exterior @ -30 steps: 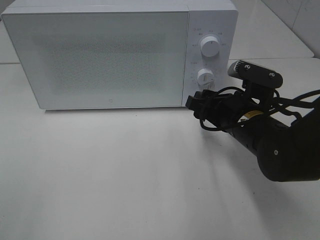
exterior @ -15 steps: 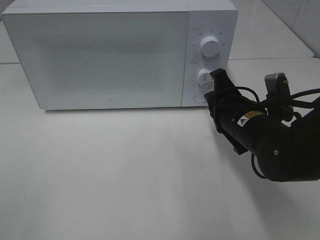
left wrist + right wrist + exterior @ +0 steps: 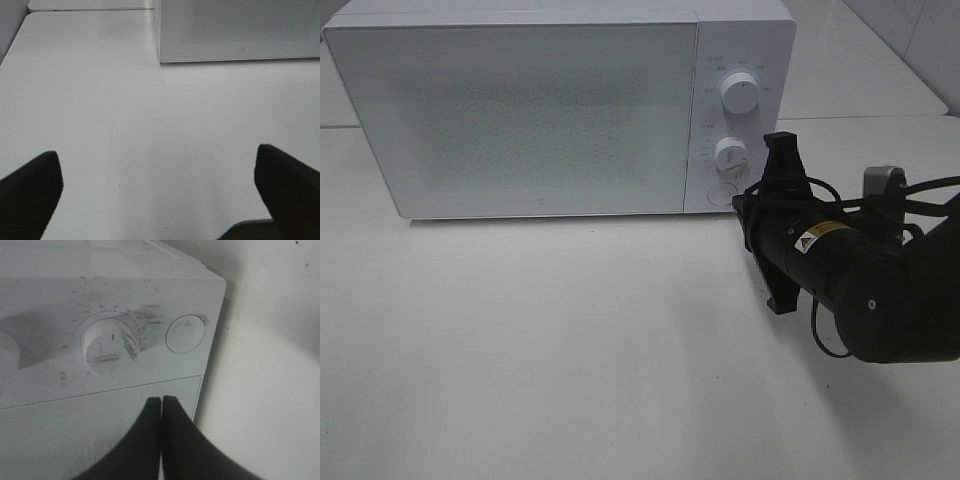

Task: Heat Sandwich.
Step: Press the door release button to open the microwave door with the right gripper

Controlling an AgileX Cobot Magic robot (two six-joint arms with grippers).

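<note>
Step in hand: operating the microwave (image 3: pixel 520 110) controls, door shut. Your right tool (image 3: pixel 161 400) is clenched empty, tips near the round button (image 3: pixel 185 334). The left tool (image 3: pixel 159 175) hangs released over the surface (image 3: pixel 150 125). The sandwich is not visible. Next, press the button squarely.

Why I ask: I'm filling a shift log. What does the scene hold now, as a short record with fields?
Appliance: white box-shaped microwave oven, door shut, on the white table.
Controls: upper round white dial, lower round white dial, round button below them.
Right gripper: shut, empty, tips near the lower dial; contact unclear.
Left gripper: open, empty, above the table.
Sandwich: not in view.
</note>
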